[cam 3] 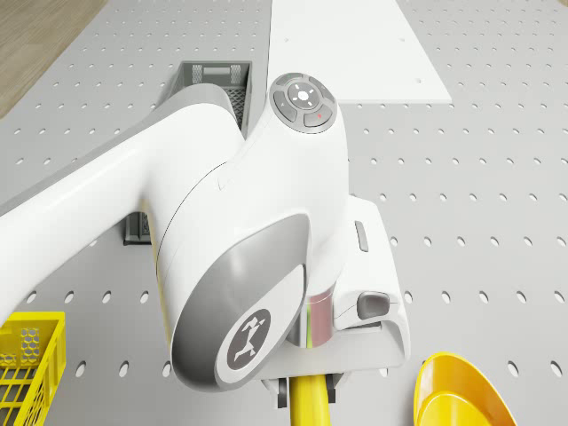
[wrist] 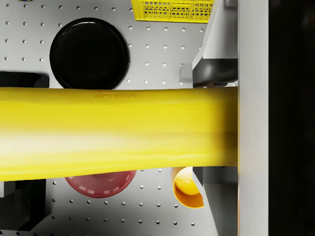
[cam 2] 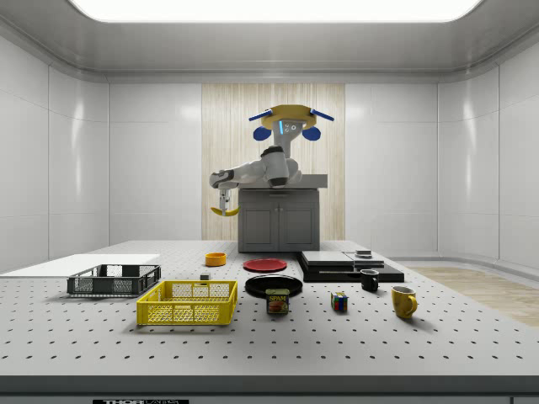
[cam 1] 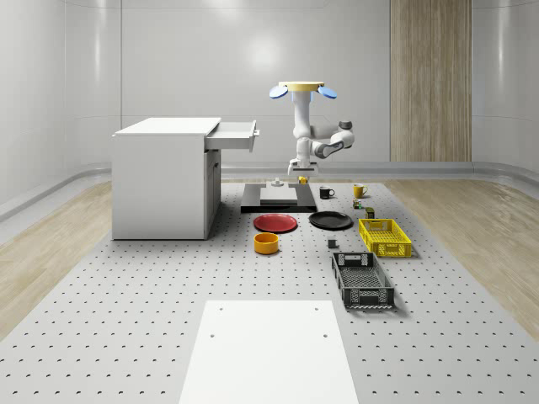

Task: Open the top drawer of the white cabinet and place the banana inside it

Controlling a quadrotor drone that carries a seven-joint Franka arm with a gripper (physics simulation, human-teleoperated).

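White cabinet (cam 1: pixel 162 178) at 9 o'clock in whole-scene view, top drawer (cam 1: pixel 232 135) already pulled out. We hover drone (cam 1: pixel 303 88) at 3 o'clock of drawer, above floor clutter. Gripper (cam 2: pixel 224 202) clamped on banana (cam 2: pixel 225 211), held aloft, below drawer height. Step, we judge: carry. Next move needs lift above drawer rim, shift toward 9 o'clock, then release.

White cabinet (cam 1: pixel 160 177), yellow banana (cam 2: pixel 224 211), red plate (cam 1: pixel 275 223), black plate (cam 1: pixel 330 220) (glossy), yellow mesh crate (cam 1: pixel 385 236).
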